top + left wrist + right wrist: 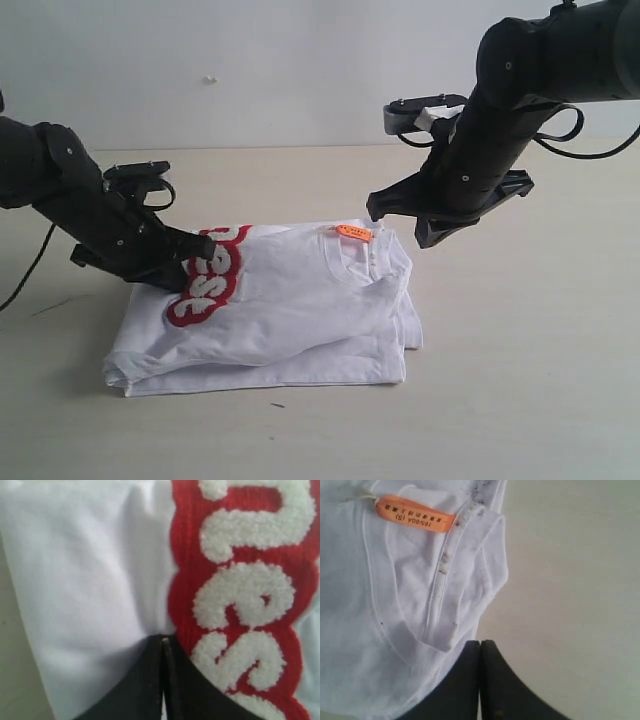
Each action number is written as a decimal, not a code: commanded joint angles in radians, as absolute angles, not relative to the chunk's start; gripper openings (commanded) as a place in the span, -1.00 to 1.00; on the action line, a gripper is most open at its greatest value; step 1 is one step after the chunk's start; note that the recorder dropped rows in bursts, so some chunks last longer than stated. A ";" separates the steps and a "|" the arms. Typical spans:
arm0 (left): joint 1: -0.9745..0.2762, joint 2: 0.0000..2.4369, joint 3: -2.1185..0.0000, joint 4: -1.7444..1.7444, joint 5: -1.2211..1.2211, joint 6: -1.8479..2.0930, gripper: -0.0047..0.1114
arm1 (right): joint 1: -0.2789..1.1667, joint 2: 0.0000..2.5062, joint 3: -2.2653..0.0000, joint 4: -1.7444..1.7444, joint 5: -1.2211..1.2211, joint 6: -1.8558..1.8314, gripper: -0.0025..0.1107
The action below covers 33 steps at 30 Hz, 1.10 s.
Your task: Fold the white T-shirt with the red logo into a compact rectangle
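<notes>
One white T-shirt (290, 320) lay folded into a rough rectangle at the middle of the table (520, 380), its stacked layers showing along the near edge. One red logo (210, 275), with fuzzy white letters, ran along the top layer on the left side and was partly covered by the left arm. One orange tag (353, 232) lay at the ribbed collar (442, 570), which faced the far right corner of the bundle and carried small dark specks.

Two black arms flanked the garment. The left gripper (162, 650) was clenched, jaws pressed together with no cloth seen between them. Its tip rested on the white fabric at the logo's border. The right gripper (480, 647) was likewise clenched and empty. It hung above the collar corner, where the shirt's edge met the bare table, apart from the cloth. Dark cables looped from both arms.

The table was a pale beige, matte surface. One small dark speck (277, 405) lay on it in front of the shirt. A plain white wall (300, 60) closed the background.
</notes>
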<state>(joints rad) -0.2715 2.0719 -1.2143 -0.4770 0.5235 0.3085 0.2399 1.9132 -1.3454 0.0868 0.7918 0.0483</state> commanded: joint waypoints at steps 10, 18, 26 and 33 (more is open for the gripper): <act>-0.272 1.810 -1.192 -0.446 0.513 0.310 -0.92 | 0.238 1.800 -1.343 0.086 0.738 0.026 -0.96; -0.272 1.557 -1.119 -0.458 0.442 0.310 -0.92 | 0.238 1.622 -1.247 0.089 0.647 0.026 -0.96; -0.272 1.275 -0.978 -0.462 0.308 0.314 -0.92 | 0.238 1.416 -1.120 0.098 0.542 0.028 -0.96; -0.272 1.057 -0.867 -0.460 0.236 0.314 -0.92 | 0.238 1.237 -1.037 0.098 0.456 0.030 -0.96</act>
<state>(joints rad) -0.2735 1.1264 -0.9013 -0.4537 0.2740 0.3094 0.2399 1.3025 -1.0643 0.0951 0.4975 0.0358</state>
